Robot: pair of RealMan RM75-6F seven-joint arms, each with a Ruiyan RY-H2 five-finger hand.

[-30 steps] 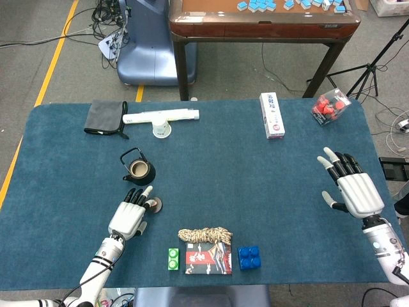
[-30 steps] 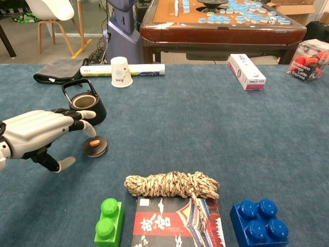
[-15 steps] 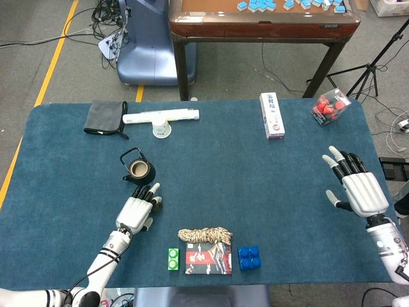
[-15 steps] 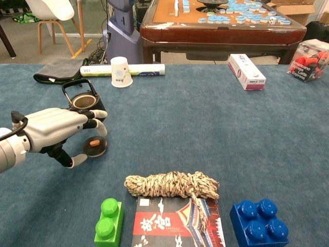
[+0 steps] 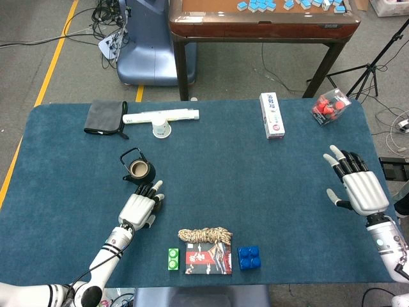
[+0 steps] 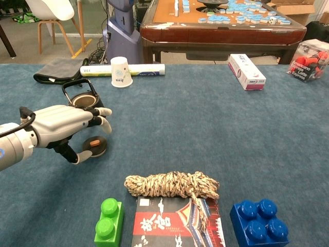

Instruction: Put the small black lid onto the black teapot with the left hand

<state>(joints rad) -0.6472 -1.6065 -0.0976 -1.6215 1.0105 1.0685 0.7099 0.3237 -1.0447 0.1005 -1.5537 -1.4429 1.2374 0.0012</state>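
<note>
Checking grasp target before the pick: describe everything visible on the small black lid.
The small black lid is a round, flat, dark disc with a small orange-brown knob on top. It lies knob up on the blue table, just in front of the open black teapot and apart from it. The left hand hovers over it, fingers above and thumb curled at its left edge; contact cannot be told. In the head view that hand hides it.

This looks like a robot lab or test room. Loose cables (image 5: 108, 16) trail over a grey floor with yellow tape (image 5: 54, 61). A mahjong table (image 5: 262, 19) and tripod (image 5: 370, 64) stand behind the blue-covered table (image 5: 255, 185)
</note>
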